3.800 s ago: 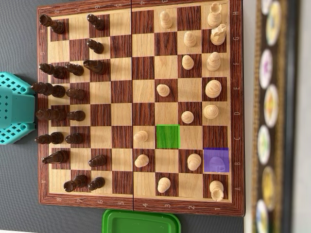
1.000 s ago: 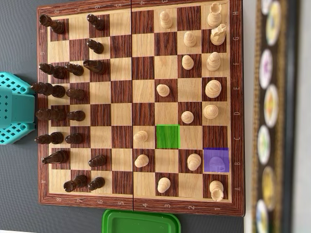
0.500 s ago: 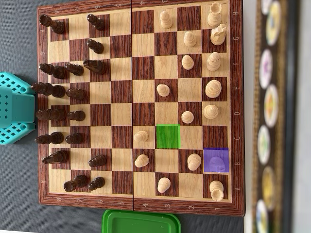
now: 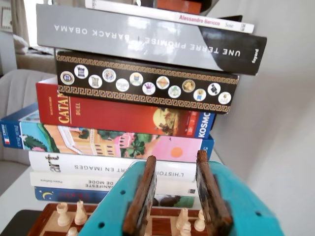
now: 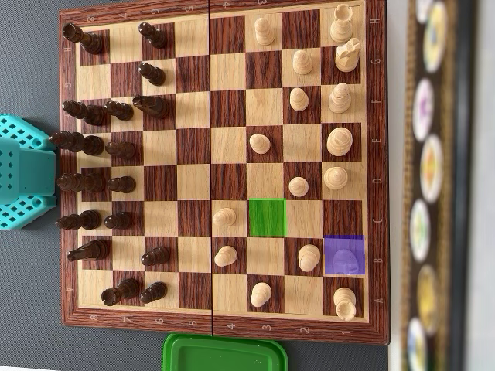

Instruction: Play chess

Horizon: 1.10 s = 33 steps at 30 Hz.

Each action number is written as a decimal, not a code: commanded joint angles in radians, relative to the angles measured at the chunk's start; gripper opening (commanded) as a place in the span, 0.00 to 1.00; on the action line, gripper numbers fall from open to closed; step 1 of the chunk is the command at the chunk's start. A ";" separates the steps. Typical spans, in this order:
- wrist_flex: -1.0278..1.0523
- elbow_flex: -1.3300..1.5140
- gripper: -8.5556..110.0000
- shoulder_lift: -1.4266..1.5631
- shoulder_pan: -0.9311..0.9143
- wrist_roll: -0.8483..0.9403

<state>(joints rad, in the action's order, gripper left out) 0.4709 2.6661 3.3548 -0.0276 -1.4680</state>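
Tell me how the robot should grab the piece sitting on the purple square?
Best to take the piece on the purple square by its narrow upper body, coming straight down from above. It stands upright, so the top is free. One neighbour stands to its left and another piece below it in the overhead view, so the open hand probably needs its fingers placed to miss them.

In the wrist view a tall stack of books (image 4: 128,113) and game boxes fills the middle, and behind it stands a plain white wall (image 4: 280,113) on the right. At the upper left a bright window (image 4: 30,19) lets in daylight — below it sits a pale grey sofa (image 4: 17,98). In the overhead view the tabletop (image 5: 31,309) is dark grey.
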 commanded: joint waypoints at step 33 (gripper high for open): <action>0.784 -0.575 0.18 -0.900 -0.086 0.006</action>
<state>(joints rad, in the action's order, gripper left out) 1.2303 2.2427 2.6016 -0.0920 -1.4665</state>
